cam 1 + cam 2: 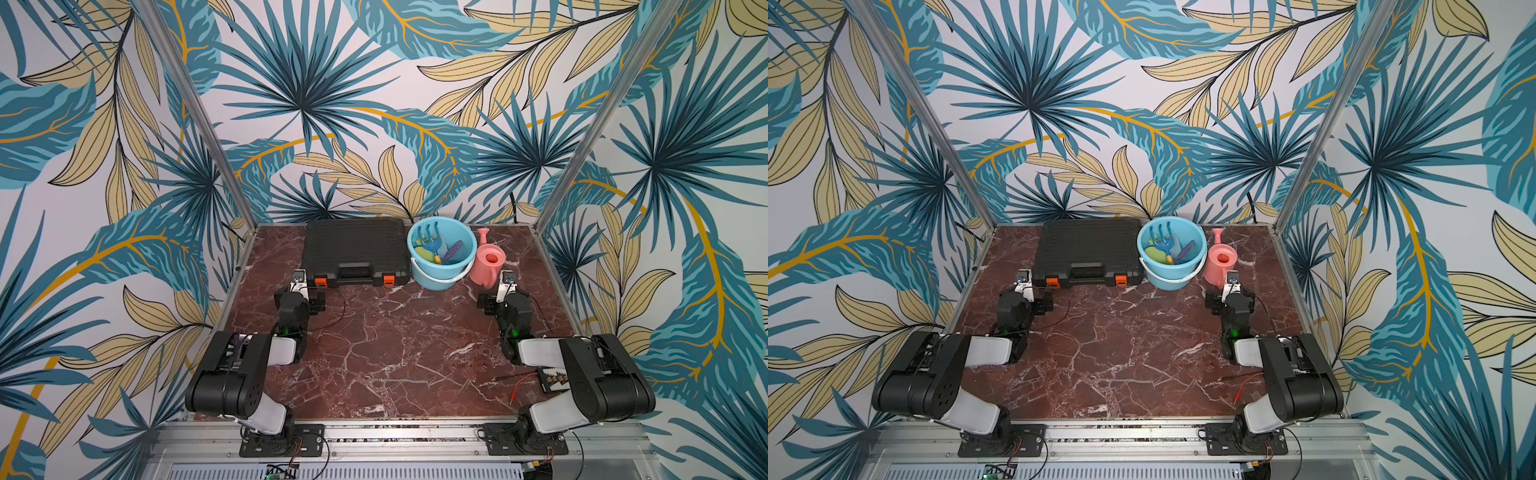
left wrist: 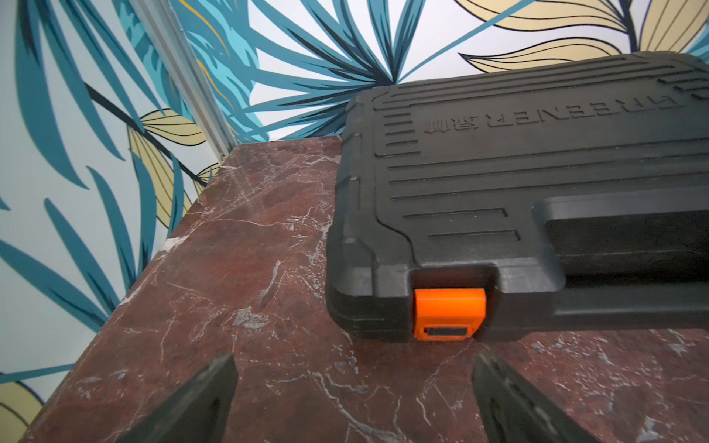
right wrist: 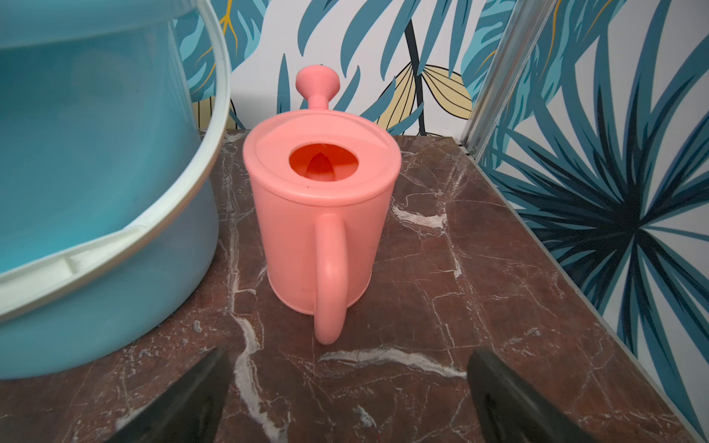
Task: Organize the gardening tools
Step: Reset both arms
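Observation:
The gardening tools stand bunched inside a pale blue bucket [image 1: 440, 276] at the back of the table: a blue fork-rake [image 1: 431, 242], a green piece [image 1: 424, 252] and a purple shovel [image 1: 453, 251] show above the others. A pink watering can [image 1: 489, 262] stands upright right of the bucket, its handle toward my right gripper [image 3: 349, 364], which is open and empty a short way in front of it. My left gripper [image 2: 353, 368] is open and empty over bare table, just before the black case's orange latch [image 2: 449, 314].
A big black case [image 1: 353, 249] lies shut at the back, left of the bucket [image 3: 96, 230]. A small board with red and black leads [image 1: 552, 376] sits at the front right. Patterned walls and aluminium posts close in the red marble table [image 1: 395, 353].

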Motion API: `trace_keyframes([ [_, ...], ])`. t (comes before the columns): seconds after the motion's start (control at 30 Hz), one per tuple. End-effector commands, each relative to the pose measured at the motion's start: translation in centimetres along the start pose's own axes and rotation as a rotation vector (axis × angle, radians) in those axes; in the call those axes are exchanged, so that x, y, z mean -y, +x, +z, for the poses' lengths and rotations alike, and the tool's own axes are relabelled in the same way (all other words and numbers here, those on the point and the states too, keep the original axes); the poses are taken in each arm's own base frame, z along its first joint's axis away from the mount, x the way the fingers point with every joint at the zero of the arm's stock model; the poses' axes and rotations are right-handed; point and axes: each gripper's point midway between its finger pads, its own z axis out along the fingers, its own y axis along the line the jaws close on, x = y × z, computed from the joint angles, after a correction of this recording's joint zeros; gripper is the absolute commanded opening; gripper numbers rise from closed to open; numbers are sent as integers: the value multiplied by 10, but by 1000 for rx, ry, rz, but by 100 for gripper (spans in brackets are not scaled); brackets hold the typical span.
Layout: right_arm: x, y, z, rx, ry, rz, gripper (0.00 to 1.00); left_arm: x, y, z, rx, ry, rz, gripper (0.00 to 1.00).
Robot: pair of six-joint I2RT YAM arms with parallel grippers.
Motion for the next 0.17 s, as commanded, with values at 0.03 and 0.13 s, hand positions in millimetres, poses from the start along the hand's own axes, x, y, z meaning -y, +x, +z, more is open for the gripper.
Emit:
trace_keyframes([
  [0.03,-1,-1,1,1,-6,16,99,9,-12,1,21,52,21,100],
  [0.13,-1,-3,1,5,-5,18,100,9,-11,1,19,53,22,100],
])
